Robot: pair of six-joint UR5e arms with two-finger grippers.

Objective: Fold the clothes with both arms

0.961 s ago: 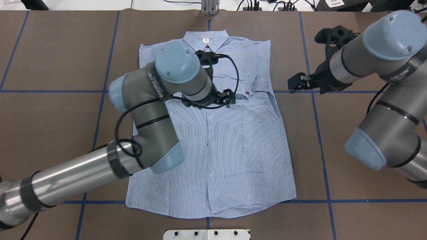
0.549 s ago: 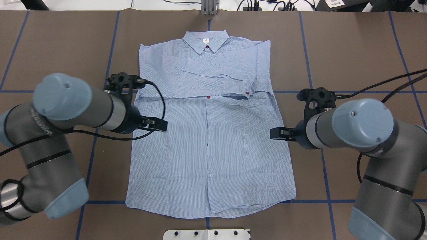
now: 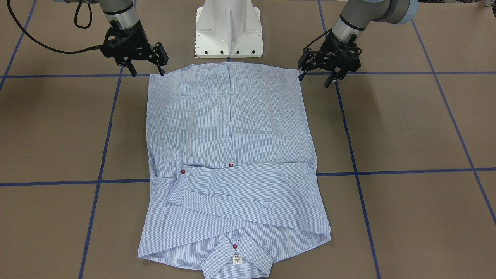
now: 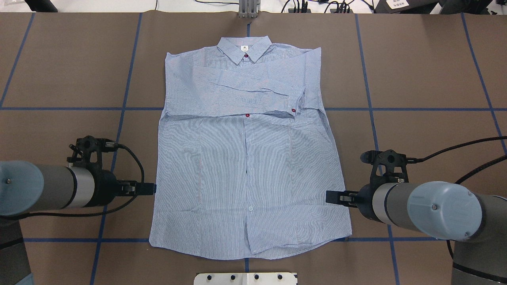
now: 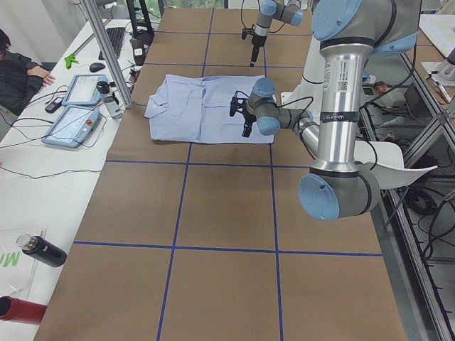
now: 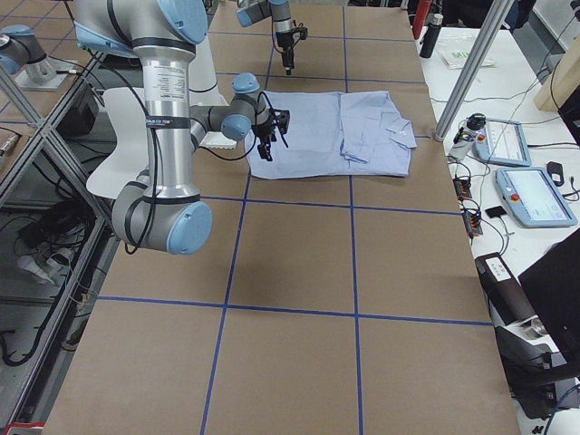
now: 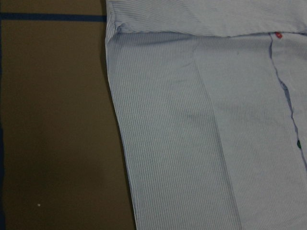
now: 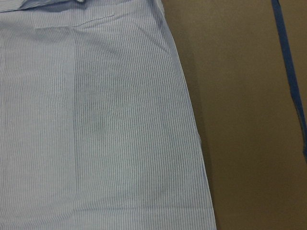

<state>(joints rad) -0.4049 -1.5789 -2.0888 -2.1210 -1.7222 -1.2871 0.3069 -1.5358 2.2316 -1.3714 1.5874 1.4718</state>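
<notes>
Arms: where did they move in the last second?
The left tool came off the chest of the shirt. It and the right tool slid back toward the robot and now hang open beside its lower sides. Nothing grabbed. The shirt stayed flat.

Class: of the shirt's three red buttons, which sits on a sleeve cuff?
The cuff button, rightmost in the overhead view; the collar button and chest button sit on the placket.

Four far exterior views, two close downward wrist views, shirt (image 4: 249,178) in all.
</notes>
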